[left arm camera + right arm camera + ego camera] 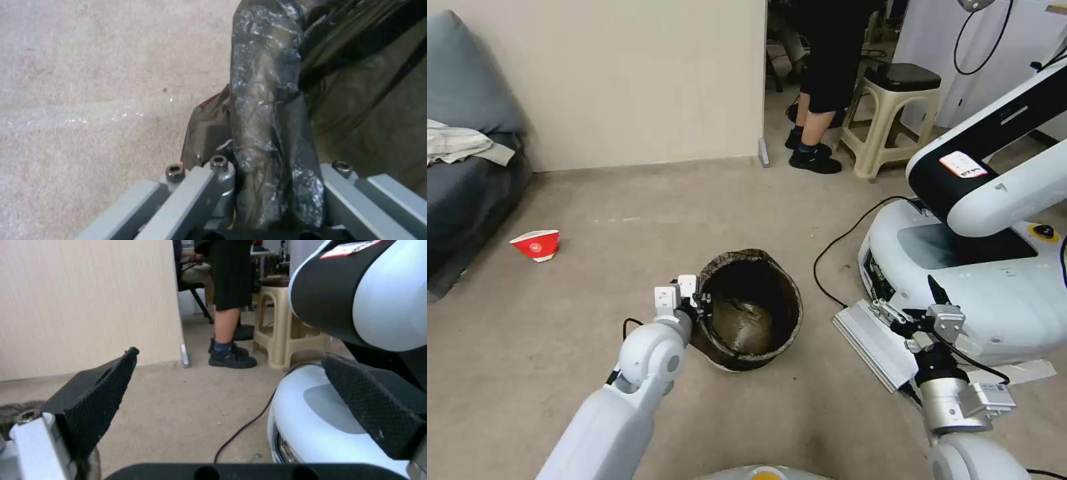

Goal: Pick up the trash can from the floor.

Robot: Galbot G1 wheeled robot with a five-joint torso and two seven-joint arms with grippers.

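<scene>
Trash can (752, 310) rim is clamped between left gripper (694, 299) fingers, its bag (267, 110) seen pinched from the wrist; right gripper (231, 396) is held spread well above floor (594, 320)

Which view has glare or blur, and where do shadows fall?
Left wrist view: bright glints on the crinkled bag over the trash can rim, which sits between the left gripper fingers; the picture looks soft. Head view: even light, the can's inside dark, faint shadow on the floor. Right wrist view: the right gripper pads, wide apart, slightly soft.
</scene>
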